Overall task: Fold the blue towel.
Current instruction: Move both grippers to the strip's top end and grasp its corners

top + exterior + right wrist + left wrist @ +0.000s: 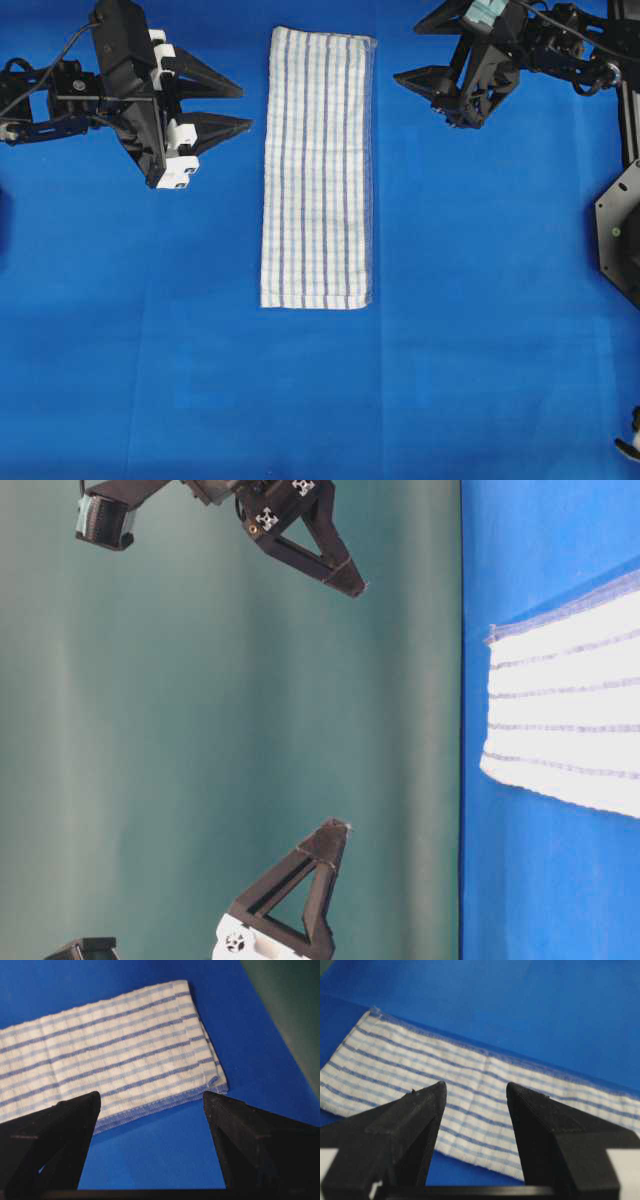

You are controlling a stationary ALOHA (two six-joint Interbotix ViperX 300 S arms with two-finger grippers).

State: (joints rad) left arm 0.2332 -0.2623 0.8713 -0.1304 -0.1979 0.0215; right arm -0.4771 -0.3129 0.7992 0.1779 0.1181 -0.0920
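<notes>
My left gripper [232,105] hangs empty and half open, my right gripper [415,92] empty and wide; the towel [318,168] lies lengthwise between them, left gripper nearer.

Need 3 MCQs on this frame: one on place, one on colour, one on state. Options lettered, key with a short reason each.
1. Where does the towel lie?
A. between the two grippers
B. left of both grippers
C. under the right gripper

2. What colour are the towel's stripes?
A. red
B. blue
C. green

3. What state is the left gripper in?
A. shut on the towel
B. open, holding nothing
C. shut, empty

Key:
1 A: overhead, the left gripper sits to its left and the right gripper to its right.
2 B: light and dark blue lines on white cloth.
3 B: its fingers stand apart, nothing between them, off the towel.
</notes>
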